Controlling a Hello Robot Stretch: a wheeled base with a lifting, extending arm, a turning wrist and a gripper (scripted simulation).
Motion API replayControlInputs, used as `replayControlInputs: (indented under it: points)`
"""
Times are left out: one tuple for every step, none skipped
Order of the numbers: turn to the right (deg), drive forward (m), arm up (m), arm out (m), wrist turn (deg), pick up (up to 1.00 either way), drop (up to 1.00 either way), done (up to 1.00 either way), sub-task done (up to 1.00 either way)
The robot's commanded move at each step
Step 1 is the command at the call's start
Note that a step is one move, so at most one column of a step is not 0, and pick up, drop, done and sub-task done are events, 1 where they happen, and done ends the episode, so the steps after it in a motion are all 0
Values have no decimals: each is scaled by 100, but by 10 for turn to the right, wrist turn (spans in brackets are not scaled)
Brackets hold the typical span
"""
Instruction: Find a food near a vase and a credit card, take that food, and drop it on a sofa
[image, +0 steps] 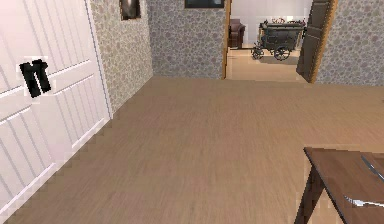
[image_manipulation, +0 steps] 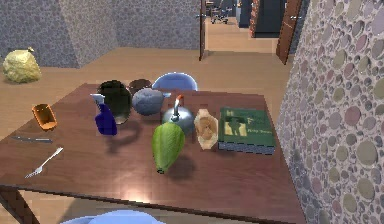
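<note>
A brown wooden table (image_manipulation: 230, 180) carries several things in the arm side view. A green oval thing (image_manipulation: 166, 148) stands near its middle. Just right of it lies a tan, bread-like lump (image_manipulation: 206, 129). A small blue vase-like bottle (image_manipulation: 104, 119) stands in front of a dark green pot (image_manipulation: 117, 99). Right of them are a grey-blue round vessel (image_manipulation: 150, 100) and a silvery round thing with a red top (image_manipulation: 178, 115). A small orange thing (image_manipulation: 44, 116) lies at the table's left end.
A green book (image_manipulation: 247, 130) lies at the table's right, with a fork (image_manipulation: 44, 162) and a knife (image_manipulation: 32, 139) at its left. A blue chair (image_manipulation: 176, 79) stands behind the table and a pebbled wall (image_manipulation: 340, 110) to its right. The forward view has white double doors (image: 50, 100), open wood floor (image: 200, 140), the table's corner (image: 345, 175) and a far doorway (image: 270, 45).
</note>
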Motion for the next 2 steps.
replayControlInputs:
  points:
    - [0, 0, 50, 0, 0, 0, 0, 0, 0]
    - [0, 0, 38, 0, 0, 0, 0, 0, 0]
